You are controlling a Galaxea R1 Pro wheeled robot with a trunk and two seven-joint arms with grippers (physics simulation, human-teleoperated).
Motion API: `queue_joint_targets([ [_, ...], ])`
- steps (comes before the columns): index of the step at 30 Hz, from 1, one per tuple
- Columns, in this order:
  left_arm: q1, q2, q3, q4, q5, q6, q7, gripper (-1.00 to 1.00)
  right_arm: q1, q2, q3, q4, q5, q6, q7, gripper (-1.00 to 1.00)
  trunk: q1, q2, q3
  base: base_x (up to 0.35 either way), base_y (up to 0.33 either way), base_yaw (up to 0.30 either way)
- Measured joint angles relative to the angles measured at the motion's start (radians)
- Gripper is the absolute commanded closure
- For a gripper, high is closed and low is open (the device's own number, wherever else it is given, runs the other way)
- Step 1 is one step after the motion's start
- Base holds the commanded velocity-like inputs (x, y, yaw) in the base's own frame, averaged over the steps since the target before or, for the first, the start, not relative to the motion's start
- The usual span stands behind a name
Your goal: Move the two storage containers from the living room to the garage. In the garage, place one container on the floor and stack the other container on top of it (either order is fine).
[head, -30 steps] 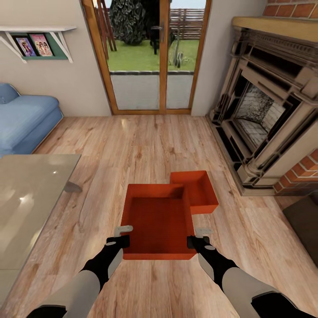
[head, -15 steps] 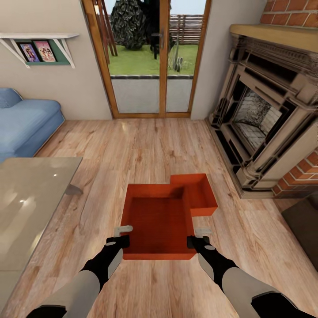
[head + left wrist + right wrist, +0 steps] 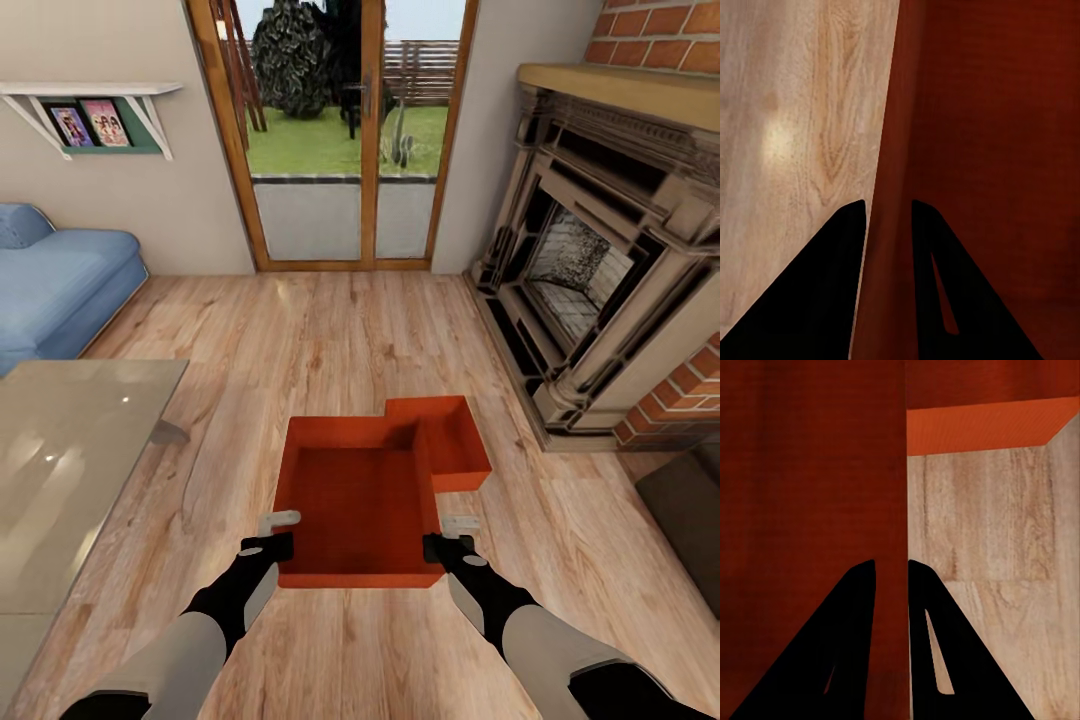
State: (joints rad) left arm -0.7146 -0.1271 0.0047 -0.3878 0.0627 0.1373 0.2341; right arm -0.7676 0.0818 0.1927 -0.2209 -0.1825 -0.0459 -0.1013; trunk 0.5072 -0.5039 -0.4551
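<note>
bright even daylight, glare on glass table (image 3: 60, 470), soft render.

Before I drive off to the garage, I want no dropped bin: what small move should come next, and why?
Probably hold the lift steady, then back straight away. The left pincer and right pincer each straddle a side wall of the near container, so it looks gripped on both sides. The second container sits lower, beyond its far right corner, partly hidden behind it, so backing straight away should clear it before any turn.

Two lidless orange-red storage containers are upright — the nearer container (image 3: 358, 500) raised and large in view, the farther container (image 3: 452, 440) lower, beyond its far right corner, on the living room's wood-plank floor (image 3: 300, 340).
</note>
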Motion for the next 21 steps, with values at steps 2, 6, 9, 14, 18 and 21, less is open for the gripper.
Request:
queue_joint_targets([
  [2,0.000,0.000,0.000,0.000,-0.001,0.000,0.000,1.00,0.000,0.000,0.000,0.000,-0.001,0.000,0.000,1.00,-0.008,0.014,0.006,0.000,0.000,0.000],
  [6,0.000,0.000,0.000,0.000,0.000,0.000,0.001,1.00,0.000,0.000,0.001,0.000,-0.001,0.000,0.000,1.00,-0.023,0.042,0.019,0.000,0.000,0.000],
  [9,0.000,0.000,-0.001,0.000,0.000,0.000,0.001,1.00,0.000,0.000,0.001,0.000,-0.001,0.000,0.000,1.00,-0.035,0.063,0.028,0.000,0.000,0.000],
  [14,0.000,-0.001,0.000,0.000,0.000,0.001,0.001,1.00,0.000,-0.001,0.001,0.000,-0.002,0.000,0.000,1.00,-0.054,0.098,0.044,0.000,0.000,0.000],
  [18,0.000,-0.001,0.000,0.000,-0.001,0.001,0.001,1.00,0.000,-0.001,0.002,0.000,-0.003,0.000,0.000,1.00,-0.058,0.106,0.047,0.000,0.000,0.000],
  [21,0.000,-0.001,0.000,0.000,0.000,0.000,0.001,1.00,0.000,-0.001,0.002,0.000,-0.002,0.000,0.000,1.00,-0.058,0.106,0.047,0.000,0.000,0.000],
])
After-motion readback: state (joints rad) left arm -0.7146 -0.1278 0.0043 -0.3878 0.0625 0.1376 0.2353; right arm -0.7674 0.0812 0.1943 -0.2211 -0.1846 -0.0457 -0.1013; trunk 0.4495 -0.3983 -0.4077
